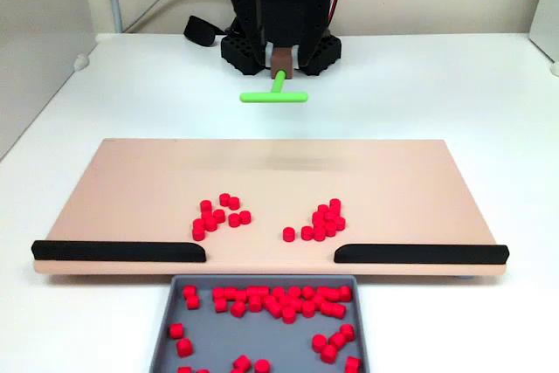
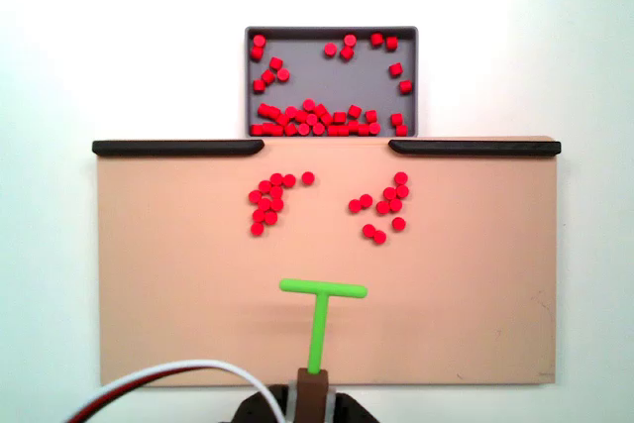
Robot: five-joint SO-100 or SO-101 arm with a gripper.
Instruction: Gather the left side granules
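The granules (image 1: 220, 215) are tiny bright red short cylinders, smooth and plastic-looking, all alike. In a fixed view they sit left of centre on the tan board (image 1: 131, 181), about eleven in a loose cluster; the same cluster appears right of centre in the other fixed view (image 2: 381, 207). A second cluster of about a dozen identical red pellets (image 1: 321, 221) lies on the board's other half, well apart from the first, seen left of centre in the view from above (image 2: 269, 200).

Two black rails (image 1: 118, 252) run along the board's edge with a gap between them. At that gap sits one grey tray (image 1: 166, 329) holding roughly forty more red pellets (image 1: 279, 299).

One green T-shaped pusher (image 2: 320, 314) sits at the lower centre of the view from above, its crossbar toward the clusters but well apart from them. Its stem runs into a brown holder at the gripper (image 2: 313, 383); the fingers are pinching it. The board rests on a white bench (image 1: 454, 93).
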